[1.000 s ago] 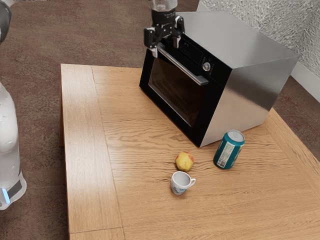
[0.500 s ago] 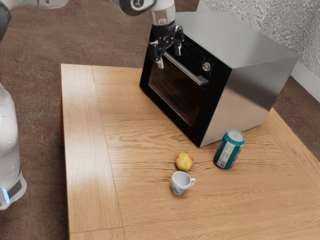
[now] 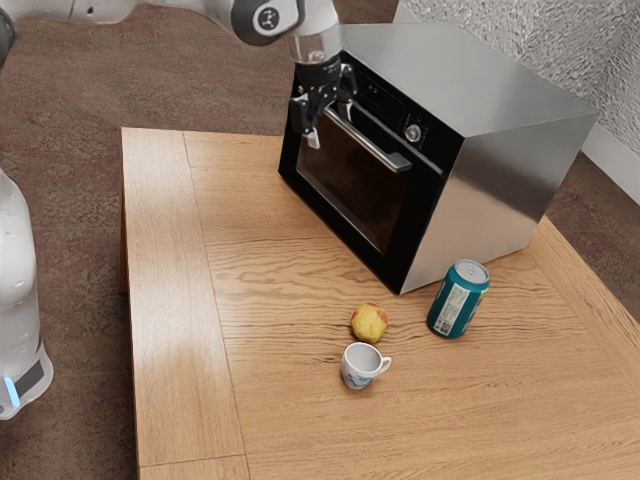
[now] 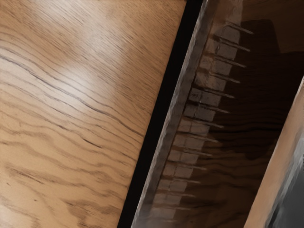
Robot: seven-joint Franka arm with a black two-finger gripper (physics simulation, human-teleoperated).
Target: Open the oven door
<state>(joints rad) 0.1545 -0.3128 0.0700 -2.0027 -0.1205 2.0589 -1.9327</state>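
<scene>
Arm [image 3: 315,18] and table [image 3: 180,400] cut off by the exterior view's edges, handle [image 3: 370,145] partly hidden behind the hand [image 3: 329,124]

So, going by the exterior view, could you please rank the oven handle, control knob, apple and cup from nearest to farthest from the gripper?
From the gripper:
1. Oven handle, right by the gripper
2. Control knob, above the handle's far end
3. Apple, on the table before the oven
4. Cup, just beyond the apple
</scene>
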